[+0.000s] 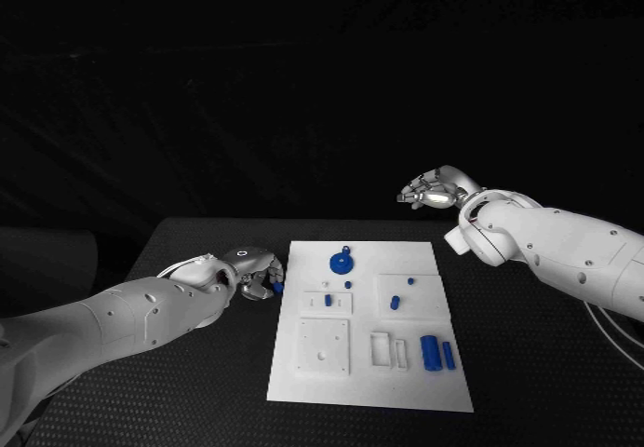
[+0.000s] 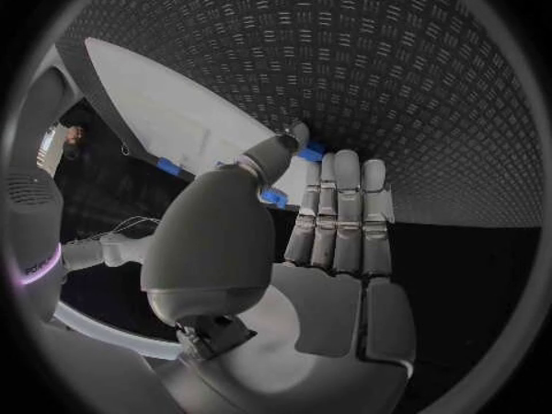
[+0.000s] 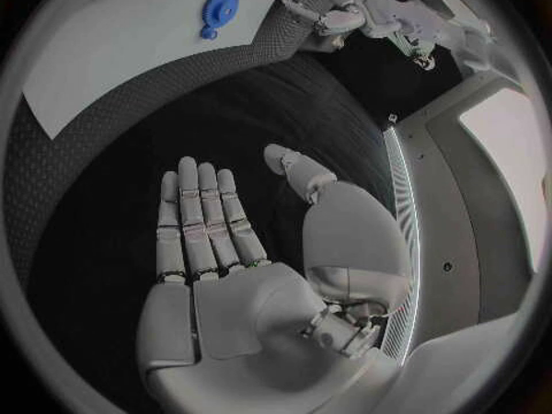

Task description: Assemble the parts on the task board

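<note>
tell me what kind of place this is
Probably a robotics lab test bench: a black textured table holds a white task board with small blue parts, and a left hand and right hand reach in.

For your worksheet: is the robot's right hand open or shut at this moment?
Open. The right hand holds nothing: in its wrist view the fingers lie straight with the thumb apart, raised beyond the task board.

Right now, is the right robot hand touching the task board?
Apart. In the head view the right robot hand hangs beyond the table's far edge, well clear of the task board.
</note>
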Robot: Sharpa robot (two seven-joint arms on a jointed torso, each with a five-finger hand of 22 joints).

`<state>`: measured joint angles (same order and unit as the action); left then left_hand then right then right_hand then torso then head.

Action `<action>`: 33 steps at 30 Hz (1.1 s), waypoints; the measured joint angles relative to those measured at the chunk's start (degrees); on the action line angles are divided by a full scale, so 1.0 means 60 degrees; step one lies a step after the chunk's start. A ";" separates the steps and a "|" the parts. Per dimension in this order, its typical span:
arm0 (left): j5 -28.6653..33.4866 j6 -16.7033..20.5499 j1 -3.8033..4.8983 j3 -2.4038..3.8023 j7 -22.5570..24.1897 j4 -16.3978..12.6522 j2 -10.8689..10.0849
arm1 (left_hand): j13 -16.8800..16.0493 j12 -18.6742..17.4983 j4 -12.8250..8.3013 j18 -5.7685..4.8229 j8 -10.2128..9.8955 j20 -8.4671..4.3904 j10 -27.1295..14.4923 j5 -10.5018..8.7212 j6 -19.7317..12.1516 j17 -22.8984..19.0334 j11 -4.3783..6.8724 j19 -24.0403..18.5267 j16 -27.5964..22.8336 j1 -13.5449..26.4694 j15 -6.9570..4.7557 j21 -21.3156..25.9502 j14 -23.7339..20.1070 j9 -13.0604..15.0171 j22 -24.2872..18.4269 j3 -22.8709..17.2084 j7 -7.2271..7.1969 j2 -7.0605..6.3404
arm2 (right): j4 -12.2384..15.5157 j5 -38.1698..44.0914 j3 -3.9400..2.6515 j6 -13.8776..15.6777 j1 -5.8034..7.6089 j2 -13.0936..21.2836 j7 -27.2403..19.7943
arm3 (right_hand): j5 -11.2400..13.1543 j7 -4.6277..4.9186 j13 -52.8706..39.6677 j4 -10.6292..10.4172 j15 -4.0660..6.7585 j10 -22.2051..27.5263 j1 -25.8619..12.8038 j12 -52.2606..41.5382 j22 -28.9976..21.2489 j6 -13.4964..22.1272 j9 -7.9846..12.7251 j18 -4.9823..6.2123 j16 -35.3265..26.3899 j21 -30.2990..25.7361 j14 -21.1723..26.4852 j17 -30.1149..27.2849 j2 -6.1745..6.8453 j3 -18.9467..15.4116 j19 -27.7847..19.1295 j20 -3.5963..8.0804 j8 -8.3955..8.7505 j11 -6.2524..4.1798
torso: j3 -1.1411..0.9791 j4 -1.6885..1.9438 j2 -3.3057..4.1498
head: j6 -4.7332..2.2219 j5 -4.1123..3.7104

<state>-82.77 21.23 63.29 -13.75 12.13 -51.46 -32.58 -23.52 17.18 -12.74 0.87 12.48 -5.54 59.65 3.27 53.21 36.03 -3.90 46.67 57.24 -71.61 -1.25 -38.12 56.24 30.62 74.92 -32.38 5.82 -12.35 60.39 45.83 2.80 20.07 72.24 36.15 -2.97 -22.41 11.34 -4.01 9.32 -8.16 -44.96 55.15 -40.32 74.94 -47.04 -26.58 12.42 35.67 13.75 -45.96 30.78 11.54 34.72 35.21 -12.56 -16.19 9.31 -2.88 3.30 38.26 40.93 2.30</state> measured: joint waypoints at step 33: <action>-0.0124 -0.0498 0.0002 0.0042 -0.0139 0.0324 0.0266 | -0.0302 0.0604 0.0396 0.0001 0.0355 0.0077 0.0399 -0.0001 0.0515 0.0049 0.0088 -0.0279 0.0266 0.0390 0.0022 -0.0227 -0.0182 0.0021 0.0004 0.0096 0.0070 0.0795 | 0.0024 0.0000 0.0001 -0.0016 0.0000 -0.0009 0.0000 | 0.0000 0.0000 0.0000 0.0000 0.0000 0.0000 0.0000 0.0000 -0.0003 0.0000 -0.0001 0.0001 0.0000 0.0000 0.0000 -0.0007 0.0000 0.0000 0.0000 0.0000 0.0000 0.0000 | -0.0012 -0.0006 -0.0007 | 0.0065 -0.0016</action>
<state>-83.52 18.25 63.31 -13.50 11.30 -49.52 -30.98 -25.33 20.81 -10.37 0.88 14.61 -5.07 62.05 3.26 56.30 36.32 -3.37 45.00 58.84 -69.27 -1.12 -39.48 55.15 30.75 74.95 -31.81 6.24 -7.58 60.54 45.83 2.81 19.97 72.24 36.09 -2.97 -22.41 11.34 -4.01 9.33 -8.16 -44.96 55.15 -40.32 74.92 -47.04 -26.59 12.43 35.67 13.75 -45.96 30.73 11.53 34.72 35.21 -12.56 -16.19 9.31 -2.95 3.26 38.22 41.32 2.20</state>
